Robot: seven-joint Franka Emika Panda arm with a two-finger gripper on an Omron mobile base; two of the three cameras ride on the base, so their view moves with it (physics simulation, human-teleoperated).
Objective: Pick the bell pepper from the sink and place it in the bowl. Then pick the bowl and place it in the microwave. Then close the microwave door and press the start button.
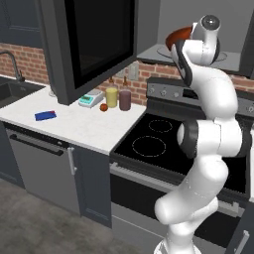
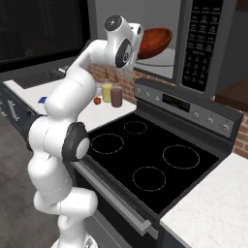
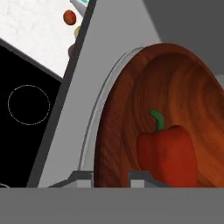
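Gripper (image 3: 110, 177) pinching the rim of the bowl (image 3: 131, 113), pepper (image 3: 168, 153) inside, held at the microwave (image 2: 206, 43) opening; fingertips in view near the bottom of the hand view.

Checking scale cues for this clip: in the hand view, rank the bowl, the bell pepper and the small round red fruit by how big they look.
1. bowl, largest.
2. bell pepper, lying inside it.
3. small round red fruit on the counter, smallest; it lies much farther from the camera, so that gap is exaggerated.
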